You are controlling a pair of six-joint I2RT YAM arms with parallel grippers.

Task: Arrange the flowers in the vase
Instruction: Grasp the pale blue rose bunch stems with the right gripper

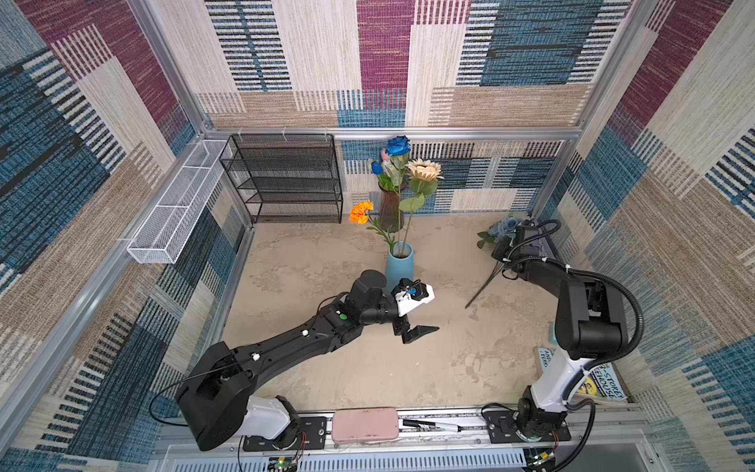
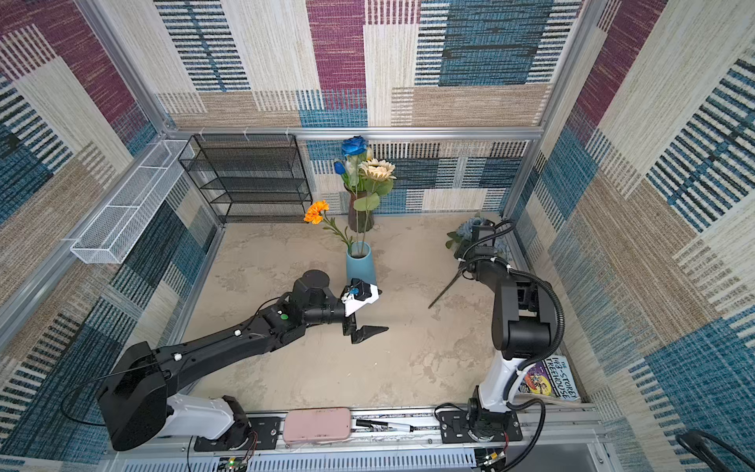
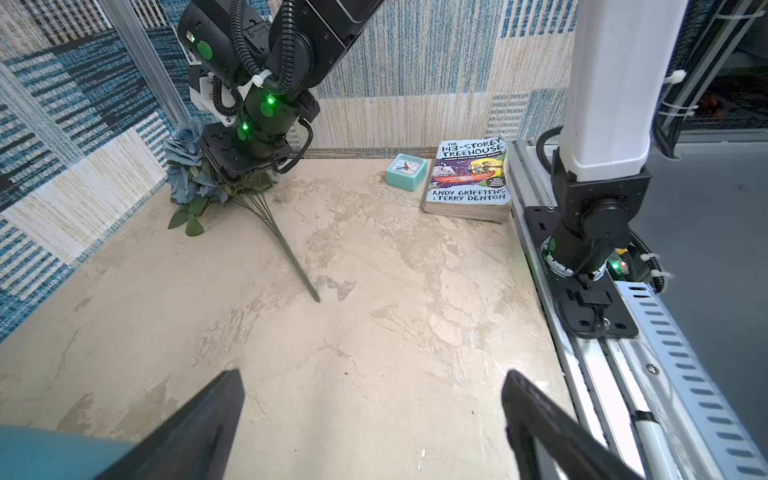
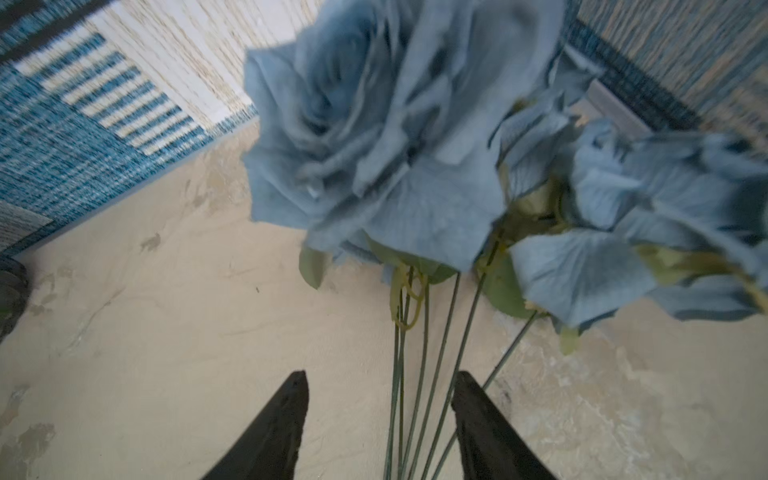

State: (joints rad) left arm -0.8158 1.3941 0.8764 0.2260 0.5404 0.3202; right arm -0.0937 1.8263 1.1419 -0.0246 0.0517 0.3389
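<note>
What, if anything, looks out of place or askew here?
The dusty-blue rose bunch lies on the table in the far right corner, not in a vase; the open right hand straddles its stems. The orange flower leans sharply out of the blue vase.

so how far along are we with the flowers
Done: orange flower and cream sunflower stand in the blue vase; deep-blue rose and tulips stand upright behind. In hand: right gripper straddles the stems of the dusty-blue rose bunch, jaws apart, bunch lying on the table. Left gripper is open and empty. Remaining: grip that bunch and put it in a vase.
</note>
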